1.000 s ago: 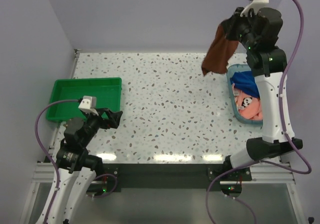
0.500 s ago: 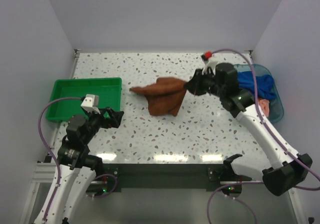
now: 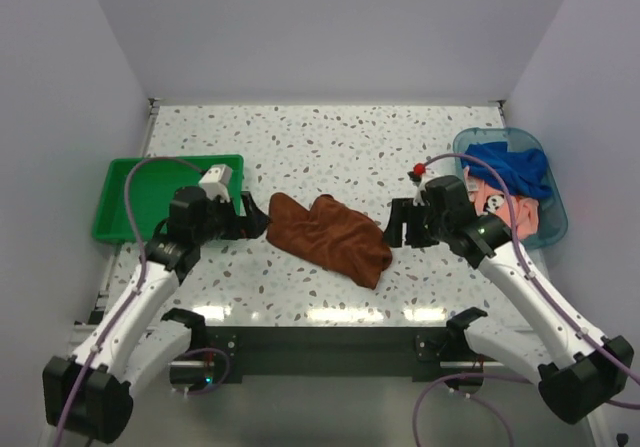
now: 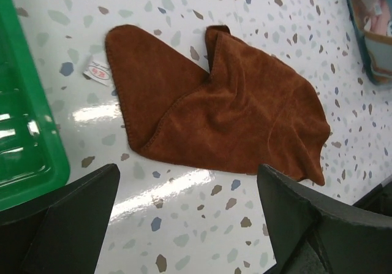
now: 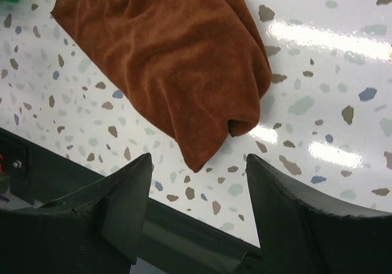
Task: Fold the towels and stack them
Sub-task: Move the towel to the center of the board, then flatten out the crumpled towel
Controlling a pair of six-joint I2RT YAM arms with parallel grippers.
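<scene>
R gripper (image 3: 392, 227) (image 5: 198, 182): my jaws are apart, mid-wide, nothing clamped. It hovers well above the table (image 3: 330, 147) at the right end of the rust-brown towel (image 3: 325, 235) (image 4: 226, 108) (image 5: 159, 53). In the wrist view the towel's pointed corner lies on the table in the gap between my fingers (image 5: 122, 194); neither finger touches the cloth. L gripper (image 3: 258, 220) (image 4: 187, 185): jaws fully wide and empty, just beside the towel's left end, apart from it. The towel lies at centre-front of the speckled table, between both grippers, loose and not folded neat. One flap is doubled over w/ a hemmed edge on the diagonal, there's a notch at the far edge, and the right end is bunched. A white tag (image 4: 98, 72) sticks out at its left edge. The other towels, blue (image 3: 510, 165) and pink (image 3: 500, 212), are heaped in the clear blue tub (image 3: 555, 222) at the far right. A green tray (image 3: 130, 192) (image 4: 24, 133) sits left of my L gripper.
</scene>
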